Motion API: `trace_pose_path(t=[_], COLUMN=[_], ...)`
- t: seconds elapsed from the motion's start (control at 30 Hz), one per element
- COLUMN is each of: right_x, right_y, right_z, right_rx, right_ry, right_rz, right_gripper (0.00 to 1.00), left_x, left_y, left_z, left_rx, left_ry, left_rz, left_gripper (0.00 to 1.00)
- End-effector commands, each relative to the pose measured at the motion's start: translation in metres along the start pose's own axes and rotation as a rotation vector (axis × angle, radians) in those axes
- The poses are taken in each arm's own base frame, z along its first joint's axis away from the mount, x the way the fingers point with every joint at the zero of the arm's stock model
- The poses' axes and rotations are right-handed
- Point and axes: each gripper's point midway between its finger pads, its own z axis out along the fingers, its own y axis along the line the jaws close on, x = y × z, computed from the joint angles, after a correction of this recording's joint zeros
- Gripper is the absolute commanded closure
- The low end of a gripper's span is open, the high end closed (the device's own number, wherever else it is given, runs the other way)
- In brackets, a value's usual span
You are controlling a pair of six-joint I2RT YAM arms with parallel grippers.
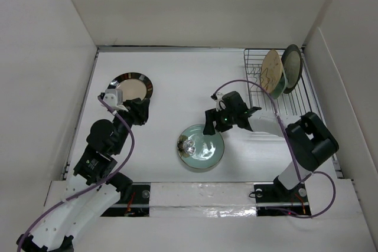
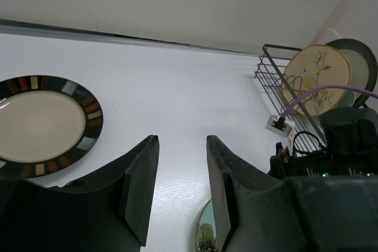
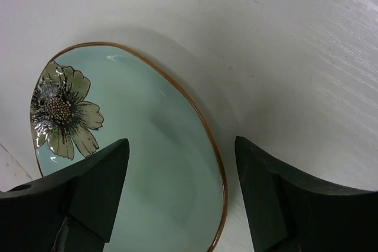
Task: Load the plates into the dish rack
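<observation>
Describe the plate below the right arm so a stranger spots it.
On the white table, look midway along the near side. A pale green plate lies flat there, below the right gripper. Unlike the stripe-rimmed plate far left and those standing in the dish rack, it shows one big flower and thin brown rim.

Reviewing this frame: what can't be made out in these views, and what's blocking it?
1. Dish rack, top external: the floral plate overlaps the dark-rimmed plate, so I cannot tell whether a third plate stands behind it.
2. Striped plate, left wrist: cut off by the left edge and partly covered by the left pincer.
3. Green flower plate, right wrist: its near part is hidden by the open right pincer and the bottom edge.
</observation>
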Motion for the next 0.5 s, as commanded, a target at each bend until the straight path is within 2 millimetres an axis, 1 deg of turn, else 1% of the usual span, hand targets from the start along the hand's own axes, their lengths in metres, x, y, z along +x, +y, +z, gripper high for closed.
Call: trace_pose_path(t=[0.0,0.07,0.1,0.13,0.17,0.2,0.23,0.27,0.3,0.33,0.43,0.47], right_x=[-0.008,0.003,-0.001,0.01,0.017,0.026,0.033,0.041,0.048,0.055,0.076,0.076], right_y=[0.001,-0.006,0.0,0.0,0.001,0.009,0.007,0.01,0.018,0.019,0.034,0.034], right_z=[0.004,0.009,0.011,0.012,0.014,0.015,0.016,0.018,0.021,0.022,0.029,0.03], right_rx=[-0.061,-0.042,-0.08,-0.094,-0.11,-0.15,-0.15,-0.159,-0.192,-0.209,-0.272,-0.273], right_ry=[-0.035,-0.007,-0.028,-0.004,0.017,0.05,0.071,0.091,0.111,0.129,0.2,0.202], right_rz=[0.025,0.044,0.046,0.064,0.077,0.077,0.087,0.086,0.09,0.105,0.109,0.111], right_gripper=[0.22,0.24,0.27,0.3,0.34,0.43,0.47,0.51,0.6,0.62,0.65,0.65], left_x=[-0.007,-0.009,-0.009,-0.009,-0.007,-0.008,-0.008,-0.011,-0.012,-0.012,-0.008,-0.009], left_y=[-0.001,-0.003,-0.002,-0.001,0.001,0.001,0.001,0.001,0.0,0.001,0.001,0.001], left_z=[0.004,0.005,0.005,0.005,0.005,0.005,0.004,0.004,0.003,0.004,0.005,0.005], left_rx=[0.003,0.007,0.001,-0.004,-0.01,-0.011,-0.009,-0.008,-0.008,-0.012,-0.014,-0.013], left_ry=[-0.025,-0.028,-0.03,-0.034,-0.027,-0.028,-0.03,-0.041,-0.047,-0.045,-0.027,-0.032], left_rz=[0.006,0.008,0.01,0.011,0.013,0.013,0.012,0.011,0.01,0.011,0.016,0.015], left_gripper=[0.65,0.65,0.65,0.65,0.65,0.64,0.64,0.64,0.64,0.64,0.64,0.63])
